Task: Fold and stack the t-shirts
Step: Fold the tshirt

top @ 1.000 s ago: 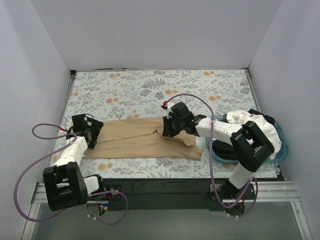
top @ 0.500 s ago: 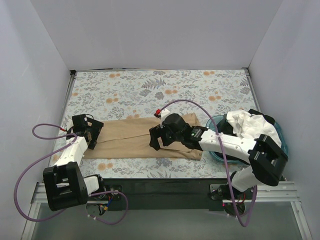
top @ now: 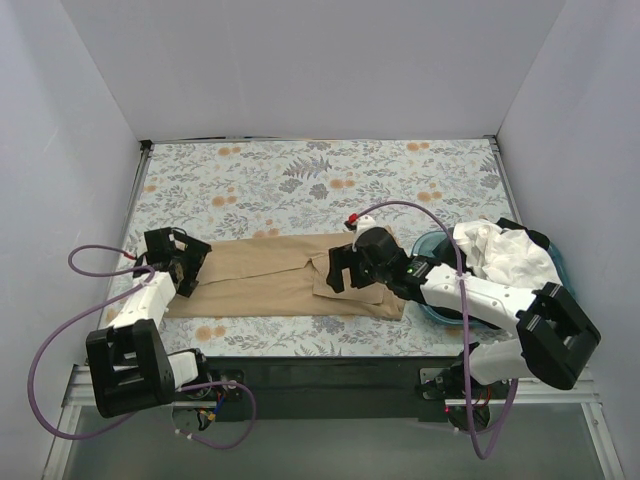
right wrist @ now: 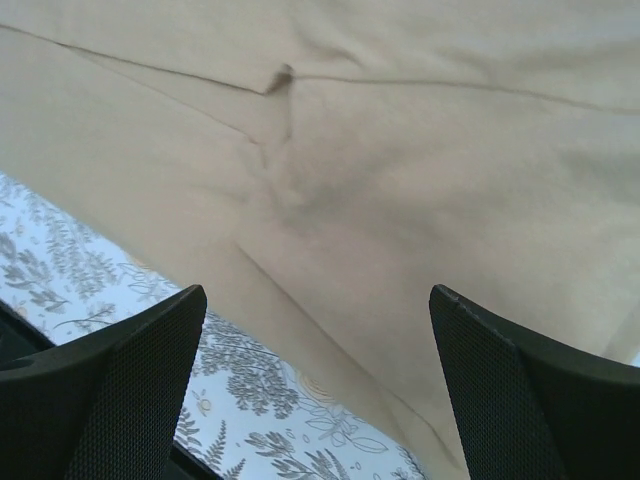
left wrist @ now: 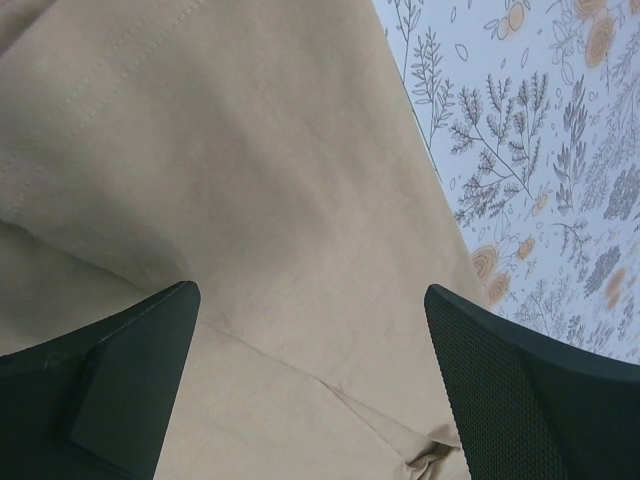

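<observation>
Table with a floral print fills the walled workspace. Across its near half lies the tan shirt, spread flat in a long band from left to right, with a folded flap showing toward its right end. The shirt's right edge is just beside the teal basin, which sits at the table's right edge. The basin holds the white shirt, bunched in a heap on top. The black shirt shows at the heap's far side; the heap hides most of it.

The right arm reaches leftward from over the basin. The left arm reaches forward along the table's left edge.

The right gripper hangs over the right part of the tan shirt, near the flap. In the right wrist view its jaws are spread wide with nothing between them. Below them are a creased seam in the tan cloth, a diagonal fold and a strip of table along the shirt's edge. The left gripper is over the shirt's left end. In the left wrist view its jaws are likewise parted and grasp nothing, with smooth tan cloth beneath and the shirt's edge running to the print on the right. Whether either gripper touches the cloth cannot be told.
</observation>
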### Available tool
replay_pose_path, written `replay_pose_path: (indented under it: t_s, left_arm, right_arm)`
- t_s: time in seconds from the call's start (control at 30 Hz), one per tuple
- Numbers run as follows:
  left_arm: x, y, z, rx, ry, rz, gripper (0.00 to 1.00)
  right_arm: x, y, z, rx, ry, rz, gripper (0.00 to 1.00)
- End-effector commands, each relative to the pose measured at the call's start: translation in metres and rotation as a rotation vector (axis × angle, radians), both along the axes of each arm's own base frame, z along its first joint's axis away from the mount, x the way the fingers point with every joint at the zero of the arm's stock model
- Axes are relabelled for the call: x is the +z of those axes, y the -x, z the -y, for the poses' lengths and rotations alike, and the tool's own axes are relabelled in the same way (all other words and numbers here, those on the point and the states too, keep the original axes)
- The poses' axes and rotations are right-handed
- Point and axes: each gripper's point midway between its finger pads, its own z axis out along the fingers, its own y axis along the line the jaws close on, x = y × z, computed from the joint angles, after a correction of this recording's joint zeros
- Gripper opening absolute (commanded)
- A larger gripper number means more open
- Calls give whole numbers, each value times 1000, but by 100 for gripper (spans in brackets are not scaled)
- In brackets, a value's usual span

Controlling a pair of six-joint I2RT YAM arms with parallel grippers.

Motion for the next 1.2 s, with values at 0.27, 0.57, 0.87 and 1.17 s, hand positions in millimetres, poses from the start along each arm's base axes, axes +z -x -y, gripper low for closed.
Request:
replay_pose_path:
  t_s: [0.27,0.57,0.87,1.17]
  left_arm:
    - [-21,1,24,-93,67,-41,96]
    - [-40,27,60,-165,72,-108,96]
    - [-43,79,125,-338,90,-174,96]
    - [-62,153,190,-526,267,-255,96]
  right_arm:
    - [-72,16,47,-148,55,-270,98]
    - [-94,-53,66,-176,79,-276,98]
    - [-109,-149,46,-111,30,-268,98]
    - [-103,-240,-15,46,-52,-204,98]
